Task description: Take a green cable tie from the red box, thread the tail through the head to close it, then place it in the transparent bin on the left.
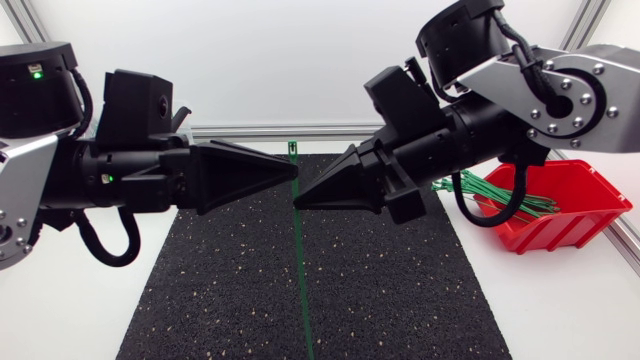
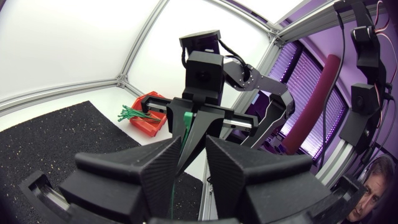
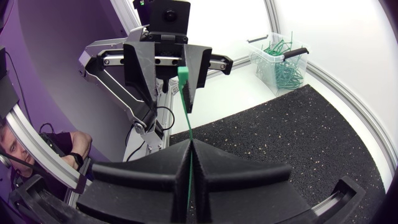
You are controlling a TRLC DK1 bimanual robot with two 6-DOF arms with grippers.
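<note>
Right fingers (image 3: pixel 217 168): pressed together, pinching one green cable tie (image 1: pixel 303 280) partway along its strand. Left fingers (image 2: pixel 155 171): slightly apart, the strand running by the gap; I see no grip from both sides. Right gripper (image 1: pixel 300 198) and left gripper (image 1: pixel 292 172): tip to tip over the middle of the black mat (image 1: pixel 400 300). Tie: straight, lying 12 to 6 o'clock in the head view, with its head (image 3: pixel 183 73) at the 12 o'clock end just by the left tips and its tail (image 1: pixel 308 345) towards 6 o'clock. Red box (image 1: pixel 585 215): at 3 o'clock, more green ties (image 1: pixel 480 188) in it. Transparent bin (image 3: pixel 273 62): beyond the left arm, holding ties. Status, as I judge it: picking done; threading not done, no loop formed; binning outstanding.
</note>
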